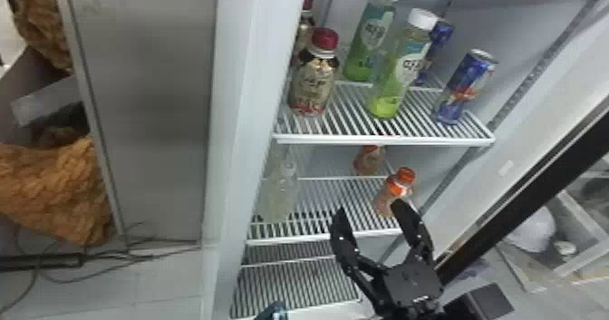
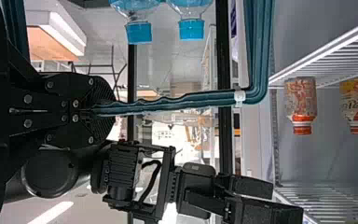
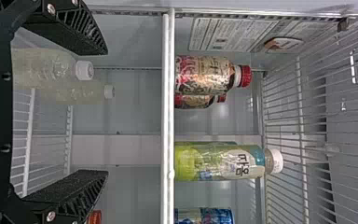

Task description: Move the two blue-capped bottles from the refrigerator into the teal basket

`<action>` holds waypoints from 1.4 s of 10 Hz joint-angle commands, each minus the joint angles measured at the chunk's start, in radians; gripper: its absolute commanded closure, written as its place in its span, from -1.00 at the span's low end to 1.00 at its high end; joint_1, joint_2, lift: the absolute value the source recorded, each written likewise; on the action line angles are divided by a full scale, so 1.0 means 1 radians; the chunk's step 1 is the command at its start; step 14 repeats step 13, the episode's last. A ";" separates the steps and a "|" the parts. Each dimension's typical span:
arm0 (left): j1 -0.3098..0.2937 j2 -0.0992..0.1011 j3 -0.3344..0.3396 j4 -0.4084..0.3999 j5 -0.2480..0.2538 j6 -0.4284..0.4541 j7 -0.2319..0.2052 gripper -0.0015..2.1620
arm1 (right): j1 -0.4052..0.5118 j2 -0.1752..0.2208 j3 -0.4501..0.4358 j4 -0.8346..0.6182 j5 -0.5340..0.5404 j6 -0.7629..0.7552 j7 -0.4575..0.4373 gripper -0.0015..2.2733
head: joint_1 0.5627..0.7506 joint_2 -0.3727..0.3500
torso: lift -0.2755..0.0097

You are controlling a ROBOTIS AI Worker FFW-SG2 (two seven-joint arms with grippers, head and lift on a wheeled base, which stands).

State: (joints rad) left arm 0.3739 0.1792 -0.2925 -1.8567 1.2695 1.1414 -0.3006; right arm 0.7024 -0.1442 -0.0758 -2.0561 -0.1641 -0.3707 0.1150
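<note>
Pinching one basket (image 2: 191,99) with two blue-capped bottles (image 2: 191,28), left tool (image 2: 103,110) accompanies spread right tool (image 1: 370,210).

On your upper wire shelf (image 1: 385,139) you have two red-capped bottles (image 1: 312,83) at the left, two white-capped green bottles (image 1: 394,79) between, and two blue cans (image 1: 464,88) at the right. On the shelf below (image 1: 317,238), you'll see pale white-capped bottles (image 1: 277,199) on the left and two orange-capped bottles (image 1: 384,199) on the right. Off to your left are rumpled orange-brown material (image 1: 50,183) and loose cables (image 1: 106,276) over the floor (image 1: 167,292).
</note>
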 commanded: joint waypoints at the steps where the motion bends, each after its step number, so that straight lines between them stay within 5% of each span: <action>1: 0.002 -0.003 0.004 0.000 0.001 -0.005 0.000 0.05 | 0.002 0.000 -0.001 -0.004 0.000 0.000 0.000 -0.91 | 0.41 -0.94 | -0.07; 14: 0.004 -0.006 0.010 0.000 -0.001 -0.020 0.000 0.05 | 0.002 0.002 -0.002 0.003 -0.003 -0.012 0.000 -0.90 | 0.41 -0.94 | -0.07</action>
